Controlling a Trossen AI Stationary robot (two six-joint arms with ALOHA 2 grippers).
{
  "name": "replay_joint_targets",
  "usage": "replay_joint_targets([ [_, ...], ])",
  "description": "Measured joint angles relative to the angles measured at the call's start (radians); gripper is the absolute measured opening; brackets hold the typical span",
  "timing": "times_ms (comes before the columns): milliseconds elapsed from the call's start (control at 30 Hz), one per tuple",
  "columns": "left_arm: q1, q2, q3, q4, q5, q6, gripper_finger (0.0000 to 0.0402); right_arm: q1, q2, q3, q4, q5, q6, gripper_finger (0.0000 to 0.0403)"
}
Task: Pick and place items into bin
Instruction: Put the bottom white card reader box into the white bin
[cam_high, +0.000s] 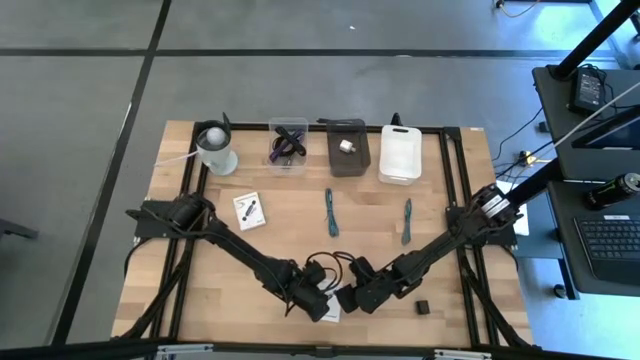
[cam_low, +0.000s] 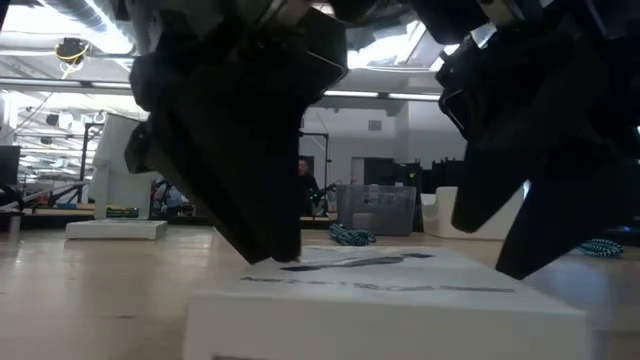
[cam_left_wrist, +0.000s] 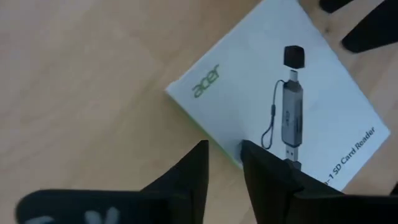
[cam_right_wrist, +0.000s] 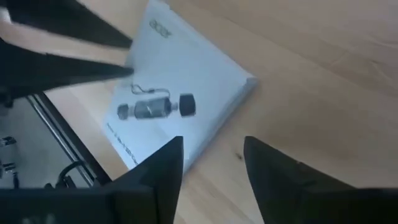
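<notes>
While purple straps (cam_high: 288, 145) already lie in your clear bin (cam_high: 272, 128), both narrowly parted jaws flank the white printed card-reader box (cam_left_wrist: 273, 93) on the desk (cam_high: 200, 290), close to it; teal straps (cam_high: 331, 212) wait too.

white acer card (cam_left_wrist: 267, 93) flat on table, 2 teal straps (cam_high: 331, 212) apart.

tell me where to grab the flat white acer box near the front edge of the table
Probably by an edge, not the face. The white Acer box lies flat on the wooden table, so its thin side walls are the only grippable part. The left gripper already straddles one edge from above; the right gripper hovers open at the opposite edge.
</notes>
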Motion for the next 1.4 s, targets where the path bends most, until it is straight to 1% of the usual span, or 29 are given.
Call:
replay_joint_targets([
  [167, 0.001, 0.023, 0.002, 0.022, 0.035, -0.001, 0.0045, 0.0, 0.001, 0.0, 0.012, 0.0, 0.0, 0.0181],
  [333, 0.0, 0.024, 0.0, 0.02, 0.025, 0.011, 0.0011, 0.0, 0.001, 0.0, 0.028, -0.008, 0.0, 0.0181],
  [400, 0.0, 0.025, 0.0, 0.018, 0.024, 0.015, 0.0003, 0.0, 0.001, 0.0, 0.03, -0.008, -0.001, 0.0181],
  [800, 0.015, 0.023, -0.02, 0.014, 0.01, 0.018, 0.0002, 0.0, 0.001, 0.0, 0.023, -0.008, -0.003, 0.0181],
  [1000, 0.016, 0.017, -0.067, 0.108, 0.011, -0.021, 0.0002, -0.001, 0.001, 0.0, 0.021, -0.008, -0.005, 0.0181],
  [1400, 0.015, 0.017, -0.075, 0.114, -0.01, -0.057, 0.0002, -0.001, 0.001, 0.0, 0.02, -0.008, -0.002, 0.0182],
])
